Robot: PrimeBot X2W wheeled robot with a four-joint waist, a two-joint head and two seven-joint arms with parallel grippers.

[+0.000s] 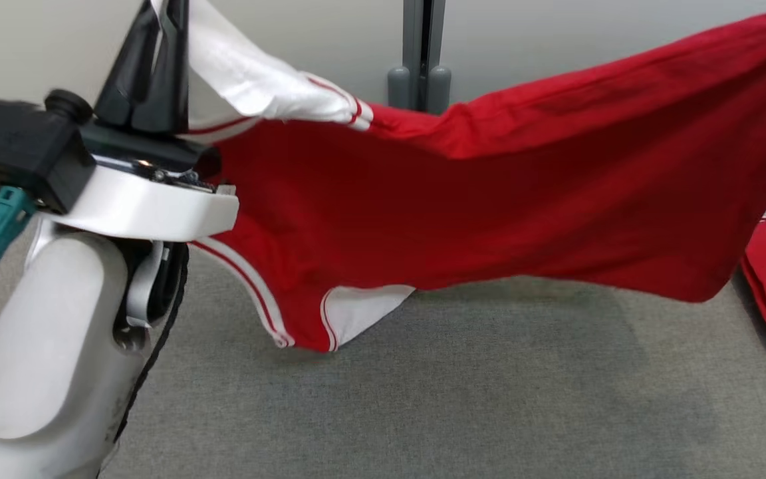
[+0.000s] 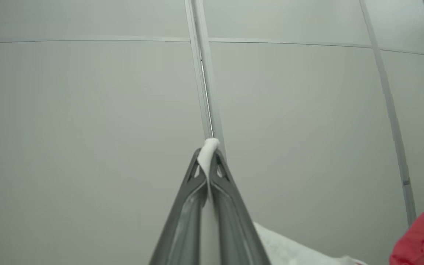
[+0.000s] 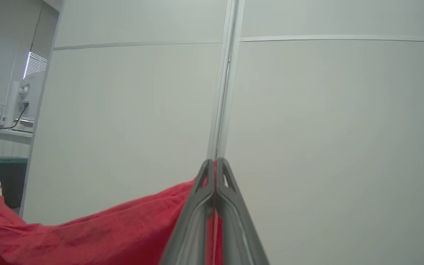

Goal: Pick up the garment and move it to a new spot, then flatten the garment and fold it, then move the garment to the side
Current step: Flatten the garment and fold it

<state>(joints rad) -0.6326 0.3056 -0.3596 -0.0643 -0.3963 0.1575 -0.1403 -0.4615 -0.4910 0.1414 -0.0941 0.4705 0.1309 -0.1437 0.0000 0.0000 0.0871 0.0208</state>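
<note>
At the upper left of the head view, the left gripper [image 1: 165, 26] is clenched on the white sleeve [image 1: 256, 80] of the garment [image 1: 489, 199]. The garment hangs sagging across mid-frame above the carpet [image 1: 423, 399]. It looks red, soft and light. In the right wrist view, the right gripper [image 3: 215, 163] is clenched on its red edge. Limp cloth probably slips, so seams and corners look like the best holds.

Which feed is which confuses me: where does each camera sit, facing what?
Head view: on the head, facing forward and down at the hanging garment; left hand shows.
Left wrist view: on that wrist, along the left hand, shut on the garment's white cloth, toward the wall.
Right wrist view: on that wrist, along the right hand, shut on the garment's red cloth, toward the wall.
Shared: both wrist views face one wall seam.
</note>
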